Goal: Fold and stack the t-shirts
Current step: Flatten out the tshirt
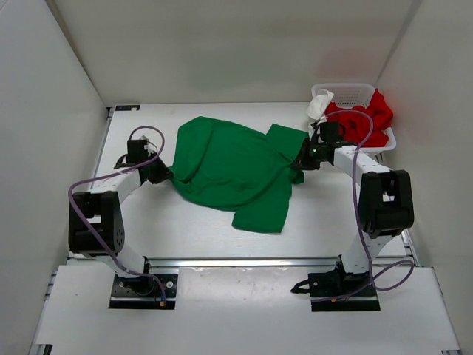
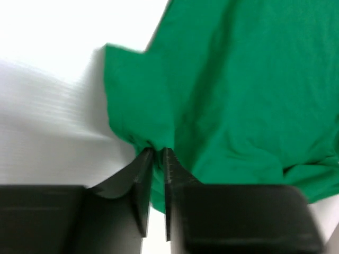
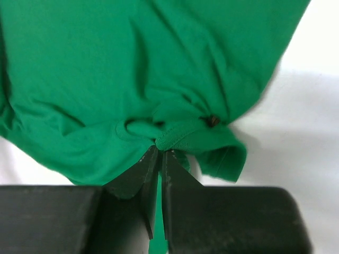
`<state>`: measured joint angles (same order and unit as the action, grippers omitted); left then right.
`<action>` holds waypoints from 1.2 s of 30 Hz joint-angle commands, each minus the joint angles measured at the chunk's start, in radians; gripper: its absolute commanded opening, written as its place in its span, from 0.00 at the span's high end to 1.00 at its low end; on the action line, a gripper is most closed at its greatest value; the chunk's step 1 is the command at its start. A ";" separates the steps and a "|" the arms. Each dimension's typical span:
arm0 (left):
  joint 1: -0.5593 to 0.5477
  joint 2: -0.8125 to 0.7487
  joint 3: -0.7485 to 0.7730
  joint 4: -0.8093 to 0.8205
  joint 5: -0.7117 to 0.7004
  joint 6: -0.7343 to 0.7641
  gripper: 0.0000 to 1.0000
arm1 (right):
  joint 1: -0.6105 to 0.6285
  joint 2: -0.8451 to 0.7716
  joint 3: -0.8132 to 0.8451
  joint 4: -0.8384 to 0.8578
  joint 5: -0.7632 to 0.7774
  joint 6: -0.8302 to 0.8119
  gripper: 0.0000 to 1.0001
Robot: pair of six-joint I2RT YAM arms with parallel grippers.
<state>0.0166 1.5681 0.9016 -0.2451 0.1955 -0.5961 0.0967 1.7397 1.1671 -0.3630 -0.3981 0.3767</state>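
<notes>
1. At the left side of the white table (image 1: pixel 185 229), the left gripper (image 2: pixel 158 151) is clenched on the green t-shirt (image 1: pixel 233 170). Its two dark fingers are pressed together, with a bunched edge of cloth pinched at the tips.
2. Across the table, the right gripper (image 3: pixel 160 151) is likewise clamped on the same shirt, its tips biting a rolled, ribbed fold of the fabric. A small dark spot (image 3: pixel 212 120) sits on the cloth just beyond the tips, too small to identify.
3. The green t-shirt lies rumpled on the table between the two grippers. One broad flap trails toward the near edge, and another reaches toward the far right corner.
4. Just behind the right gripper, a white mesh basket (image 1: pixel 355 87) stands in that far right corner. The red t-shirt (image 1: pixel 366 122) is heaped inside it and spills over the near rim.
5. The white t-shirt (image 1: pixel 319 105) hangs crumpled over the basket's left end, close above the right wrist.
6. The right forearm lies to the right of the green cloth, close in front of the basket's near side.
7. Purple cables (image 1: pixel 357 200) loop along both arms down to their bases at the near rail.
8. Plain white walls (image 1: pixel 44 111) close in the table on the left, right and far sides.
</notes>
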 commanded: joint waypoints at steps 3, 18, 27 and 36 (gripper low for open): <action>0.013 -0.036 -0.029 0.112 -0.013 -0.019 0.71 | -0.052 -0.002 0.104 0.138 0.008 0.027 0.97; 0.158 -0.181 -0.305 0.220 -0.081 -0.152 0.54 | 0.090 -0.489 -0.469 0.355 0.151 0.142 0.61; 0.117 -0.007 -0.250 0.398 -0.065 -0.222 0.49 | 0.326 -0.706 -0.716 0.363 0.171 0.140 0.65; 0.089 0.173 -0.075 0.319 -0.125 -0.165 0.48 | 0.331 -0.855 -0.853 0.384 0.133 0.186 0.64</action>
<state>0.1097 1.7294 0.8177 0.0986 0.1051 -0.7803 0.4232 0.9176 0.3286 -0.0402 -0.2600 0.5465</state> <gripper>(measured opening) 0.514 0.358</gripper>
